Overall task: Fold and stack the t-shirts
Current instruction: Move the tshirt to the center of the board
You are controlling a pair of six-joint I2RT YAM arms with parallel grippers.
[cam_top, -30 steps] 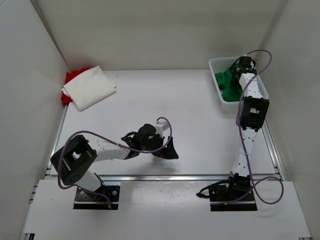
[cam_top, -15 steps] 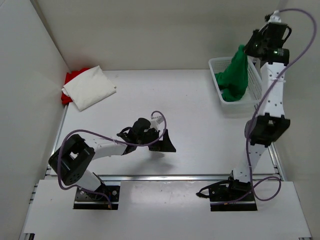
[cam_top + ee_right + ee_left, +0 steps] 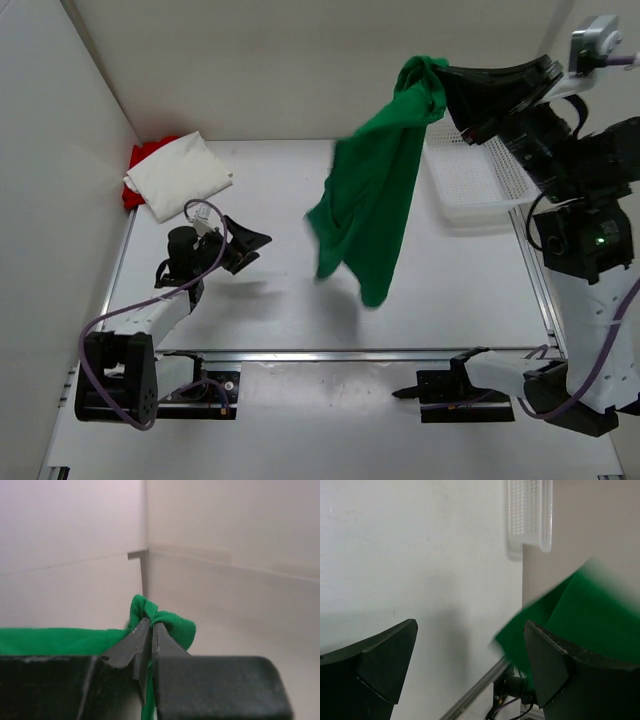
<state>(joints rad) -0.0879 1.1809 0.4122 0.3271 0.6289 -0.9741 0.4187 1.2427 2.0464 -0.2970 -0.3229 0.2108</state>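
The green t-shirt (image 3: 372, 195) hangs in the air over the middle of the table, pinched at its top by my right gripper (image 3: 447, 83), which is held high and shut on it. The pinched fold shows in the right wrist view (image 3: 165, 622). The white t-shirt (image 3: 180, 175) lies folded at the back left on top of the red t-shirt (image 3: 143, 160). My left gripper (image 3: 250, 245) is open and empty, low over the table's left part, pointing towards the green t-shirt (image 3: 580, 615).
The white mesh basket (image 3: 470, 180) stands at the back right, with nothing visible inside; it also shows in the left wrist view (image 3: 529, 515). White walls close the table on the left, back and right. A metal rail (image 3: 330, 352) runs along the near edge.
My right gripper has lifted the green t-shirt out of the basket and swung it up and left over the table. My left arm has drawn back to the left.
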